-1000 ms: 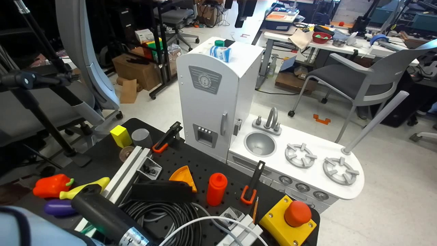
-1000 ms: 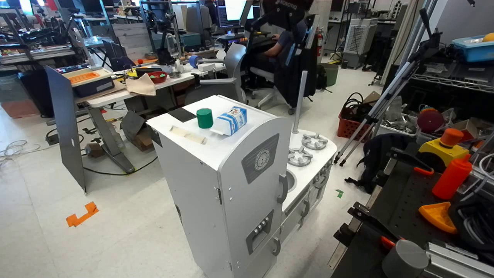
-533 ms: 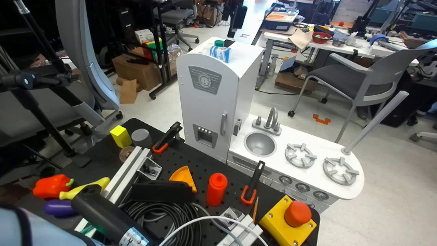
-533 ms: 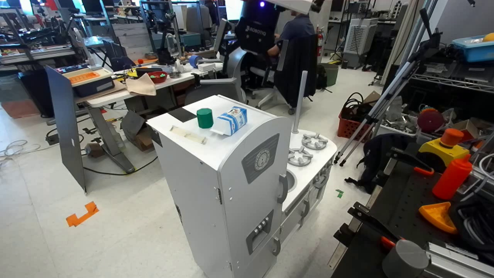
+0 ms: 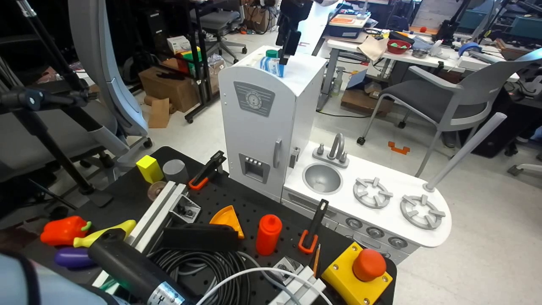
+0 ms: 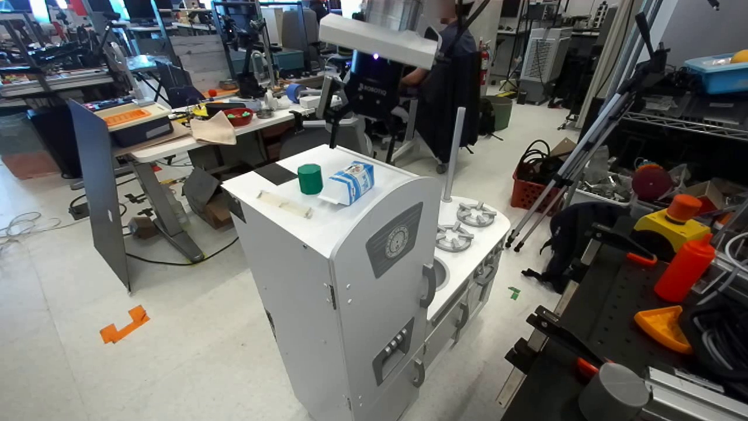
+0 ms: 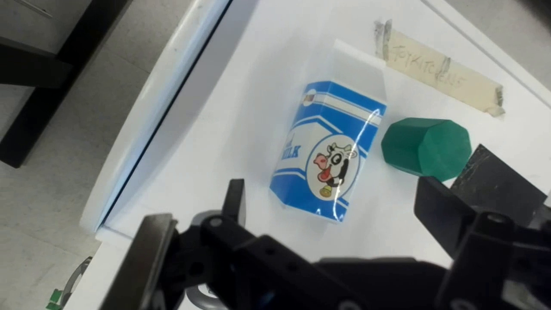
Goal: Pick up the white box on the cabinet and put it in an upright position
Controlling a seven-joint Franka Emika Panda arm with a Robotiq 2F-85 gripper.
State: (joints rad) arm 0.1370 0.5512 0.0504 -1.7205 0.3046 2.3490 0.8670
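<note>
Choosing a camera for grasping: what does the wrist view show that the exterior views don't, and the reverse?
Only the wrist view: a clear cow face on the milk box, readable writing on the tape.
Only the exterior views: the dial, red bottle, yellow button box.
Both: the milk box lying on the cabinet, green block, open gripper.

The gripper partly hides the white box (upper right) in an exterior view

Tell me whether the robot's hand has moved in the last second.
Yes: in both exterior views, the hand has come down toward the toy-kitchen cabinet and the milk carton lying on it.
</note>
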